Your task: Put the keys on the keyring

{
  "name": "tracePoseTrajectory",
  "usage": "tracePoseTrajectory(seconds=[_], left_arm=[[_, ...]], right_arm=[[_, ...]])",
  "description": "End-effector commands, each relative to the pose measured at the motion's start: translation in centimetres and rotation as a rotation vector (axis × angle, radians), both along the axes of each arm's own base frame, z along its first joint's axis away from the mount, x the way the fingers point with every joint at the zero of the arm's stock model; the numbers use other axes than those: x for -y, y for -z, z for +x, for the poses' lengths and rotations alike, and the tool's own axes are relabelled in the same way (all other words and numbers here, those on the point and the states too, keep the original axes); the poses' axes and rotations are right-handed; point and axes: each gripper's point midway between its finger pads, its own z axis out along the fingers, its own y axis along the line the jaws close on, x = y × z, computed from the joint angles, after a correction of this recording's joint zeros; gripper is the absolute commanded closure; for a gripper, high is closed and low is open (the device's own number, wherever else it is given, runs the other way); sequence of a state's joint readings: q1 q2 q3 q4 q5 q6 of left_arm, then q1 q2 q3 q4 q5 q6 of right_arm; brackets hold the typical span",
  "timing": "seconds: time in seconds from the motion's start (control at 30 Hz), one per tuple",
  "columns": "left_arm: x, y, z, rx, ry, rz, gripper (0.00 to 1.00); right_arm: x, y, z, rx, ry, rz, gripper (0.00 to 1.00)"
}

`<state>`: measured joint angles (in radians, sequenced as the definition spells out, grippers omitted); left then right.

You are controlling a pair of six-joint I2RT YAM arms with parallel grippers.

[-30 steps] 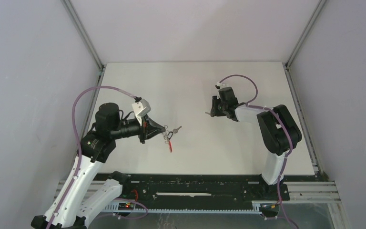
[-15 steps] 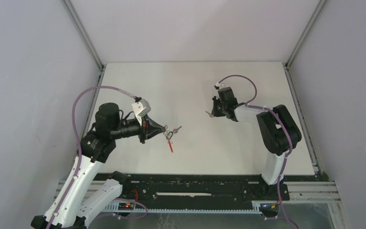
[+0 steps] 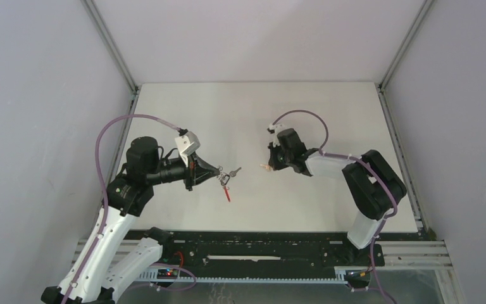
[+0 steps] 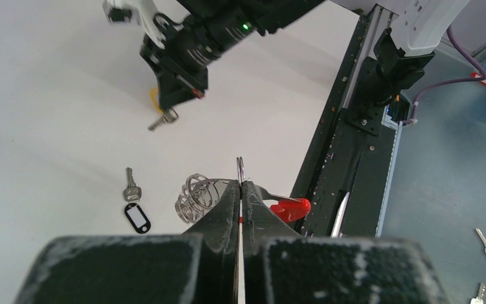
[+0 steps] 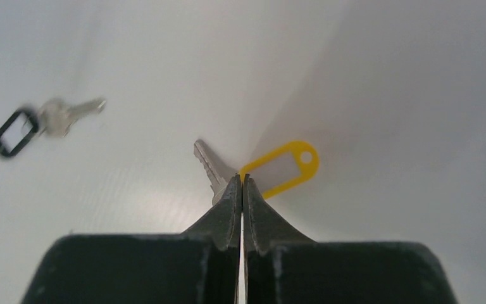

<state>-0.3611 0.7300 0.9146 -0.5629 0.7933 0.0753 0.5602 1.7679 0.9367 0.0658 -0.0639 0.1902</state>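
Since your left claw (image 4: pixel 240 185) pinches the keyring (image 4: pixel 197 194) aloft, your right claw (image 5: pixel 242 180) clamps the yellow-tagged key (image 5: pixel 206 163) for threading.

far half of table (image 3: pixel 228 107) open, black-tagged key (image 4: pixel 130 193) lying midway (flat, low)

The yellow-tagged key (image 5: pixel 210 166) sits in right claw (image 5: pixel 242 180), black-tagged key (image 4: pixel 130 189) lies flat, red keyring (image 4: pixel 290 208) in left claw (image 4: pixel 240 185).
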Motion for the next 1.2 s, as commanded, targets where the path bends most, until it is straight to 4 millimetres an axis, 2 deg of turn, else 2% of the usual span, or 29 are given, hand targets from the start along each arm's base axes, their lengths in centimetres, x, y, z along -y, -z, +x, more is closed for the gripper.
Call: tracePoseTrajectory(seconds=[0.0, 0.17, 0.37, 0.57, 0.7, 0.77, 0.87, 0.97, 1.0, 1.03, 1.07, 1.1, 1.13, 1.17], left_arm=[[0.2, -3.4, -0.4, 0.079, 0.022, -0.052, 1.00], [0.2, -3.7, -0.5, 0.088, 0.023, -0.056, 1.00], [0.1, -3.9, -0.7, 0.089, 0.022, -0.059, 1.00], [0.1, -4.1, -0.8, 0.092, 0.028, -0.062, 1.00], [0.1, -4.2, -0.9, 0.096, 0.029, -0.064, 1.00], [0.1, -4.2, -1.0, 0.096, 0.030, -0.065, 1.00], [0.1, -4.3, -1.0, 0.097, 0.031, -0.065, 1.00], [0.1, -4.4, -1.0, 0.099, 0.029, -0.065, 1.00], [0.1, -4.4, -1.0, 0.100, 0.028, -0.066, 1.00], [0.1, -4.5, -1.0, 0.101, 0.028, -0.065, 1.00], [0.1, -4.5, -1.0, 0.100, 0.028, -0.064, 1.00], [0.1, -4.5, -1.0, 0.103, 0.028, -0.063, 1.00], [0.1, -4.6, -1.0, 0.104, 0.029, -0.064, 1.00], [0.1, -4.6, -1.0, 0.104, 0.029, -0.063, 1.00]], right_arm=[[-3.6, -1.2, -4.0, 0.055, -0.182, 0.032, 1.00], [-4.7, 0.6, -7.1, 0.029, -0.241, -0.004, 1.00], [-4.8, 1.1, -8.5, 0.031, -0.259, -0.019, 0.99], [-4.8, 0.2, -8.4, 0.057, -0.262, -0.024, 0.68], [-4.5, -0.4, -8.3, 0.070, -0.262, -0.029, 0.51], [-4.5, -0.9, -8.3, 0.082, -0.266, -0.027, 0.47], [-4.4, -2.5, -8.1, 0.109, -0.258, -0.004, 0.46], [-4.4, -5.9, -7.8, 0.159, -0.246, 0.054, 0.43], [-4.4, -7.7, -7.7, 0.196, -0.237, 0.075, 0.34], [-4.3, -9.7, -7.6, 0.239, -0.226, 0.102, 0.11], [-4.2, -12.0, -7.6, 0.289, -0.211, 0.151, 0.02], [-4.1, -13.8, -7.5, 0.317, -0.171, 0.216, 0.00], [-3.9, -14.5, -7.5, 0.319, -0.132, 0.270, 0.00], [-4.3, -14.3, -8.1, 0.287, -0.149, 0.321, 0.00]])
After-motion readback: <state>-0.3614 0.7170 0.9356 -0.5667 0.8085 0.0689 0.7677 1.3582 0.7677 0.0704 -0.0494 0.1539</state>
